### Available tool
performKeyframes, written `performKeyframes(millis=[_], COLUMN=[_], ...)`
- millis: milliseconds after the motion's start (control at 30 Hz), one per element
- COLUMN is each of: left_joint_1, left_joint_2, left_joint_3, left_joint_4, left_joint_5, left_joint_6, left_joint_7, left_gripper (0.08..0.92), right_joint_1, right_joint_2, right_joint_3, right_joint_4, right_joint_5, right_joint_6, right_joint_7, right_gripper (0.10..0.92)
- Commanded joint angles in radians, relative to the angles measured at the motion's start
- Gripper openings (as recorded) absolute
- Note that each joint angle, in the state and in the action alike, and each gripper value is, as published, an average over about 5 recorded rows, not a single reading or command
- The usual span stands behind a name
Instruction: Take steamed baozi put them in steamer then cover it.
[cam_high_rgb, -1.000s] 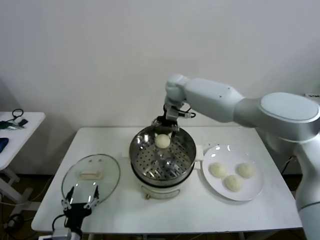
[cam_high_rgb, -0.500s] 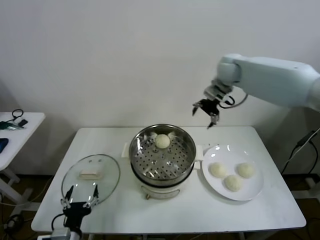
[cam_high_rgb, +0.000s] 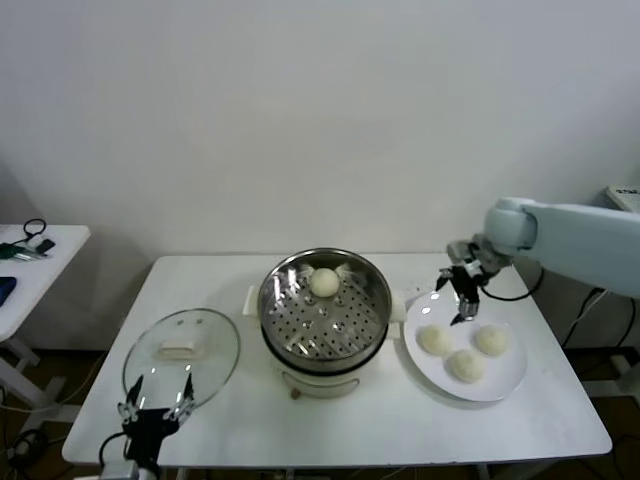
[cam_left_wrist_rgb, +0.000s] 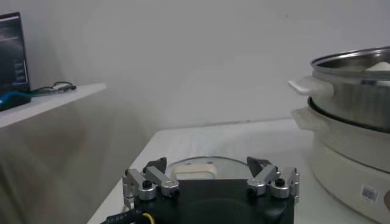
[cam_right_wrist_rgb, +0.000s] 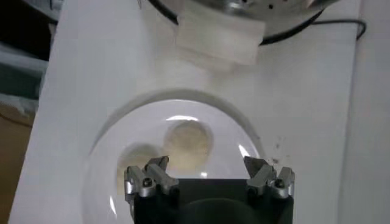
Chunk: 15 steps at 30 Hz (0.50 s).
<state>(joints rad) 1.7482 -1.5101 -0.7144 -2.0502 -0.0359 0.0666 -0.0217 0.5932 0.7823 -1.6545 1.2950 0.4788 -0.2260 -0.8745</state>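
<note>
— While the right claw (cam_high_rgb: 459, 297) hangs over the far edge of the white plate (cam_high_rgb: 505, 379), what are its fingers doing?
— They are spread and hold nothing. In the right wrist view the right claw (cam_right_wrist_rgb: 209, 176) sits above the plate (cam_right_wrist_rgb: 100, 176), with one pale bun (cam_right_wrist_rgb: 189, 142) showing between the fingers and another partly hidden beside it.
— Where are the steamed baozi?
— One baozi (cam_high_rgb: 324, 282) lies on the perforated tray at the far side of the steamer (cam_high_rgb: 325, 312), which stands uncovered mid-worktop (cam_high_rgb: 380, 425). Three more (cam_high_rgb: 466, 364) sit close together on the plate, just right of the steamer.
— And the cover?
— The cover (cam_high_rgb: 181, 356) lies flat on the worktop left of the steamer, cream handle up.
— The other arm?
— The left claw (cam_high_rgb: 156, 410) waits at the near edge by the cover, fingers spread and empty; its wrist view shows the cover (cam_left_wrist_rgb: 207, 171) just beyond the left claw (cam_left_wrist_rgb: 210, 180) and the steamer (cam_left_wrist_rgb: 356, 115) off to one side.
</note>
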Motion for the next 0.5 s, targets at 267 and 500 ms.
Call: performKeyframes(millis=[267, 500], left_joint_1=[0.014, 0.019], left_joint_2=[0.001, -0.002], left_joint_3=[-0.005, -0.004], left_joint_4=[0.000, 0.006], left_joint_5=[0.005, 0.015], left_joint_6=[-0.013, -0.024], left_joint_7=[-0.005, -0.010], left_gripper=[0.823, 0.823], right_joint_1=[-0.246, -0.279], right_joint_2=[0.023, 0.037], right_joint_3=[0.164, 0.193], right_joint_4=[-0.081, -0.105], right_joint_5=[-0.109, -0.132], right_joint_6=[-0.117, -0.117], right_joint_7=[0.066, 0.065], right_gripper=[0.823, 0.823])
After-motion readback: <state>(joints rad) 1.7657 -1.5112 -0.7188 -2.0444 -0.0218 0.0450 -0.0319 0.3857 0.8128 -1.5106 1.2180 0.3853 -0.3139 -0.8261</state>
